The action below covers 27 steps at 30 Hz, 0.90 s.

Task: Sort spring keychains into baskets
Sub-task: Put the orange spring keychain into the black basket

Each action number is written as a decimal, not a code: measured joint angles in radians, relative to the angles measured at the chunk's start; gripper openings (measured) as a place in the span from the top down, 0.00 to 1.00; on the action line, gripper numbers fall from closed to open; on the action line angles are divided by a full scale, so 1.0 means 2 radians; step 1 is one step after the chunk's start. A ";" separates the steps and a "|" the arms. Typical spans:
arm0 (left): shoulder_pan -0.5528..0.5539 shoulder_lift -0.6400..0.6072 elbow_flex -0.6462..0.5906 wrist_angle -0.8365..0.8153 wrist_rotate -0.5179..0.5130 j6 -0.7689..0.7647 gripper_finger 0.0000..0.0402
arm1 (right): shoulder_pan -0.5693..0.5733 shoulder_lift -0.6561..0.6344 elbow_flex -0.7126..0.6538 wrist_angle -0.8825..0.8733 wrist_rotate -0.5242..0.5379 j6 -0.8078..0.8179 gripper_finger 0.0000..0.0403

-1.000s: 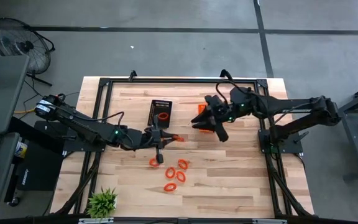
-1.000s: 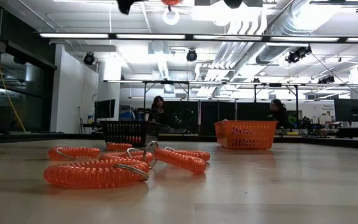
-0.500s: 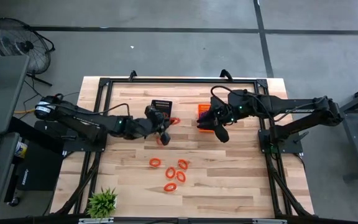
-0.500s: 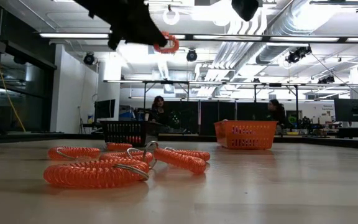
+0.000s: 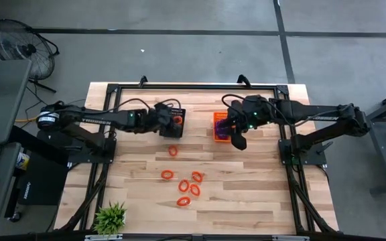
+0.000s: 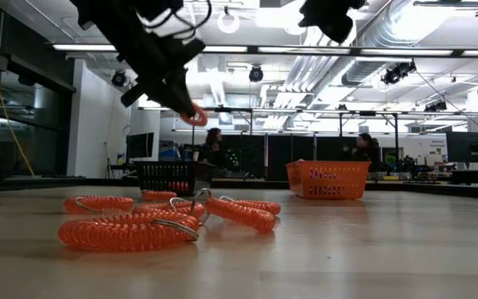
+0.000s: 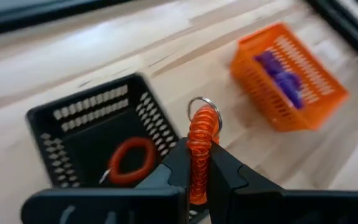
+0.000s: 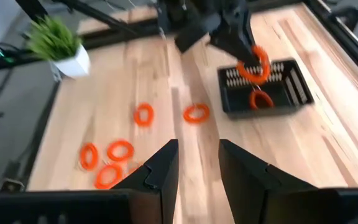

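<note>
My left gripper (image 5: 171, 125) hangs over the black basket (image 5: 175, 115), shut on an orange-red spring keychain (image 7: 199, 140). One orange-red keychain (image 7: 129, 168) lies on the black basket's floor. My right gripper (image 5: 238, 141) hovers open beside the orange basket (image 5: 220, 126) with nothing between its fingers (image 8: 166, 165). The orange basket holds purple keychains (image 7: 279, 73). One orange-red keychain (image 5: 173, 150) lies flat on the table just near of the black basket. Several more (image 5: 187, 186) lie toward the table's near edge. My left gripper pinches the orange-red keychain's coil (image 7: 197, 163) between its two fingers. The fingers slant down, coming from the table's left. The coil sticks out past the fingertips, its metal ring (image 7: 201, 103) at the free end. It is lifted clear above the black basket (image 8: 263, 90).
A potted plant (image 5: 110, 217) stands at the table's near left corner. A black frame (image 5: 193, 87) runs along the table's edges. Bare wood lies between the two baskets and at the near right. People sit at desks in the room behind the table (image 6: 210, 148).
My left gripper has carried the orange-red keychain from the table's middle toward the far edge, over the black basket, sinking and rolling its wrist on the way; it stays shut. My right gripper has dipped a little beside the orange basket.
</note>
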 joint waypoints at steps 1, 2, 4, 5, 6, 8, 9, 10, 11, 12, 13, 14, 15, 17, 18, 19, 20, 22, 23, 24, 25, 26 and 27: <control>0.009 0.000 0.000 -0.007 0.008 -0.005 0.96 | -0.003 0.000 0.000 -0.007 0.000 -0.004 0.73; 0.018 0.000 0.000 -0.013 0.017 -0.009 0.96 | -0.007 0.000 0.000 -0.014 0.000 -0.009 0.73; 0.036 0.000 0.000 -0.022 0.033 -0.020 0.96 | -0.013 0.000 0.000 -0.028 0.000 -0.019 0.73; 0.045 0.000 0.000 -0.025 0.044 -0.026 0.96 | -0.016 0.000 0.000 -0.033 0.000 -0.024 0.73; 0.054 0.000 0.000 -0.028 0.056 -0.032 0.96 | -0.019 0.000 0.000 -0.037 0.000 -0.029 0.73; 0.070 0.000 0.000 -0.034 0.081 -0.041 0.94 | -0.025 0.000 0.000 -0.043 0.000 -0.037 0.73; 0.077 0.000 0.000 -0.036 0.092 -0.044 0.93 | -0.028 0.000 0.000 -0.046 0.000 -0.041 0.73; 0.083 0.000 0.000 -0.038 0.099 -0.046 0.93 | -0.030 0.000 0.000 -0.047 0.000 -0.045 0.73; 0.087 0.004 0.000 -0.038 0.106 -0.046 0.92 | -0.032 0.001 0.000 -0.049 0.000 -0.050 0.73; 0.091 0.009 0.000 -0.037 0.112 -0.046 0.92 | -0.035 0.001 0.000 -0.052 0.000 -0.053 0.73; 0.094 0.014 0.000 -0.038 0.121 -0.048 0.92 | -0.037 0.001 0.000 -0.054 0.000 -0.057 0.73; 0.098 0.016 0.000 -0.044 0.132 -0.050 0.92 | -0.039 0.001 0.000 -0.055 -0.001 -0.061 0.73; 0.102 0.016 -0.001 -0.046 0.143 -0.050 0.92 | -0.041 0.001 0.000 -0.057 -0.001 -0.064 0.73; 0.107 0.020 0.001 -0.035 0.160 -0.050 0.92 | -0.046 0.001 0.000 -0.063 -0.001 -0.066 0.73; 0.107 0.023 0.001 -0.035 0.162 -0.050 0.92 | -0.049 0.001 0.000 -0.069 -0.003 -0.066 0.73; 0.107 0.027 0.000 -0.037 0.161 -0.050 0.91 | -0.052 0.001 0.000 -0.074 -0.003 -0.066 0.73; 0.106 0.030 0.000 -0.039 0.157 -0.053 0.91 | -0.055 0.001 0.000 -0.080 -0.005 -0.066 0.73; 0.105 0.035 0.000 -0.038 0.154 -0.058 0.91 | -0.059 0.001 0.000 -0.094 -0.012 -0.066 0.73; 0.105 0.037 0.000 -0.038 0.154 -0.058 0.91 | -0.060 0.001 0.000 -0.100 -0.016 -0.065 0.73; 0.105 0.039 0.000 -0.039 0.154 -0.058 0.91 | -0.061 0.001 0.000 -0.104 -0.023 -0.065 0.73; 0.105 0.039 0.000 -0.039 0.154 -0.057 0.90 | -0.061 0.001 0.000 -0.108 -0.030 -0.065 0.73; 0.105 0.039 0.000 -0.039 0.154 -0.057 0.89 | -0.061 0.001 0.000 -0.110 -0.036 -0.065 0.73; 0.105 0.039 0.000 -0.038 0.154 -0.057 0.87 | -0.061 0.001 0.000 -0.111 -0.040 -0.066 0.73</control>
